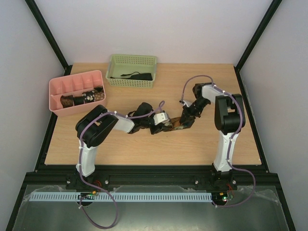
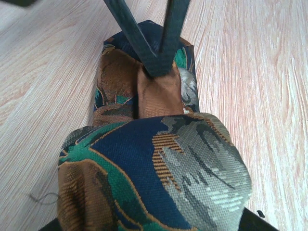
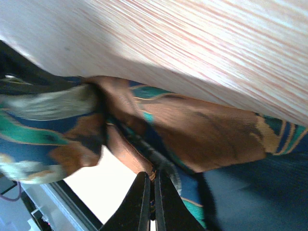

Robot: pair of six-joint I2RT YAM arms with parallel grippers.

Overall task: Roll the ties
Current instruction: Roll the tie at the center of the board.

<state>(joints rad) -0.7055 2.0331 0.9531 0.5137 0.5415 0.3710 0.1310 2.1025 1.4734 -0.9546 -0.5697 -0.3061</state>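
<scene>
One of the ties [image 1: 176, 124], patterned in brown, navy, green and grey, lies at mid-table between my two grippers. Its rolled end [image 2: 159, 178] fills the left wrist view and sits in my left gripper [image 1: 162, 119], whose fingers it hides. The unrolled part [image 2: 118, 89] runs away from the roll on the wood. My right gripper [image 3: 153, 185] is shut, pinching a fold of this tie's fabric; its dark fingers [image 2: 166, 43] stand at the flat end. More ties lie coiled in the pink tray [image 1: 57, 91] as small rolls [image 1: 83, 98]. A dark tie [image 1: 136, 76] lies in the green basket [image 1: 132, 60].
The pink divided tray stands at the back left and the green basket at the back centre. Black frame posts and white walls close in the wooden table [image 1: 207, 144] on both sides. Purple cables [image 1: 190, 82] loop off both arms.
</scene>
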